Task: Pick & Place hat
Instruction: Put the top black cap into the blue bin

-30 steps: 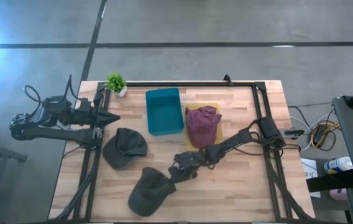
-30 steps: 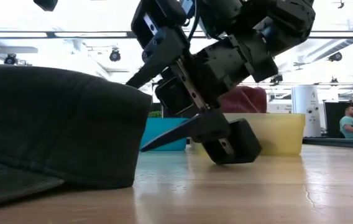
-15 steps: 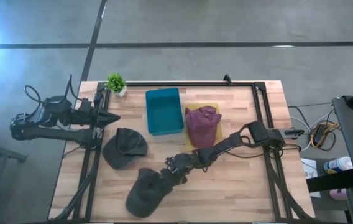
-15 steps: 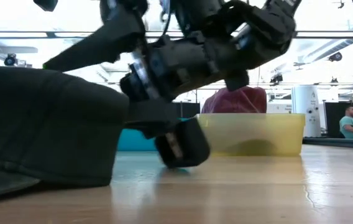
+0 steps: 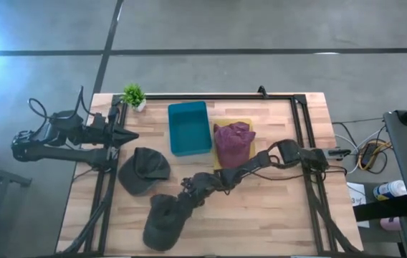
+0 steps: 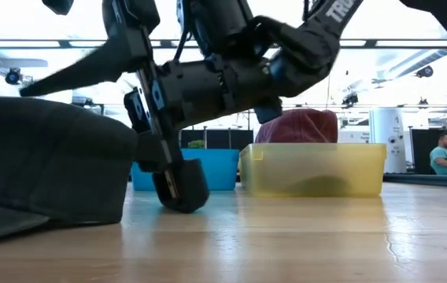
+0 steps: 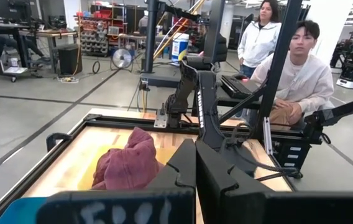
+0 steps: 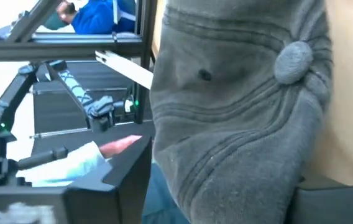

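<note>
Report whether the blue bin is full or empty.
Empty: the high view looks straight down into the blue bin and shows only its bare blue floor.

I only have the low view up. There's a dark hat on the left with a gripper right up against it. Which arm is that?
Observer: That is the right gripper. Its arm stretches in from the table's right side to the near dark hat.
Operator: Is it closed on the hat?
Observer: No. In the right wrist view the fingers stand apart, and the hat's crown with its top button fills the space between them.
Operator: Where's the other arm?
Observer: The left gripper waits at the table's left edge with its fingers shut. A second dark hat lies on the table just in front of it.
</note>
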Controlling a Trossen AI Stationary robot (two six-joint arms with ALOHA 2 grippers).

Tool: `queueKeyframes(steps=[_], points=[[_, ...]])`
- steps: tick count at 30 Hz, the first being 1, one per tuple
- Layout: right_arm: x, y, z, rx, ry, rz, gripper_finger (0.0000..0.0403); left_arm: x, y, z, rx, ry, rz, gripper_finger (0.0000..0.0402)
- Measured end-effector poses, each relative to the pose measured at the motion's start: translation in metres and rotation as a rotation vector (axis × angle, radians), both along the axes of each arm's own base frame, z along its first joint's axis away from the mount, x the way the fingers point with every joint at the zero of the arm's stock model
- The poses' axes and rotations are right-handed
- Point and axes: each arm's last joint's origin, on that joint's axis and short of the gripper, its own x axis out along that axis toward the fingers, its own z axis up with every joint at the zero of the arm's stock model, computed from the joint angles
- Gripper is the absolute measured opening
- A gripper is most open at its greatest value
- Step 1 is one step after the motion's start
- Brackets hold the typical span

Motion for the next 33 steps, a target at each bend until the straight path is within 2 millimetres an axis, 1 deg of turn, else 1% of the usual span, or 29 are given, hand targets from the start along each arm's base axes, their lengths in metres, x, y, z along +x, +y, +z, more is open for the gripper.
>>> queueKeyframes(steps=[2,4,10,12,16,19,23,28,33], points=[[0.003,-0.004,0.002,-0.018,-0.022,0.033,0.019,0.0,0.0,0.0,0.0,0.0,0.0,0.0],[0.005,-0.007,0.005,-0.043,-0.055,0.077,0.016,0.0,0.0,0.0,0.0,0.0,0.0,0.0],[0.013,-0.013,0.019,-0.1,-0.179,0.218,0.0046,0.0,0.0,0.0,0.0,0.0,0.0,0.0],[0.016,-0.015,0.025,-0.111,-0.22,0.264,0.0019,0.0,0.0,0.0,0.0,0.0,0.0,0.0],[0.021,-0.023,0.037,-0.128,-0.246,0.361,0.0012,0.0,0.0,0.0,0.0,0.0,0.0,0.0],[0.022,-0.031,0.053,-0.149,-0.243,0.443,0.0011,0.0,0.0,0.0,0.0,0.0,0.0,0.0],[0.018,-0.049,0.086,-0.252,-0.236,0.497,0.0011,0.0,0.0,0.0,0.0,0.0,0.0,0.0],[0.01,-0.079,0.133,-0.392,-0.255,0.509,0.0011,0.0,0.0,0.0,0.0,0.0,0.0,0.0],[0.008,-0.109,0.166,-0.46,-0.289,0.494,0.0011,0.0,0.0,0.0,0.0,0.0,0.0,0.0]])
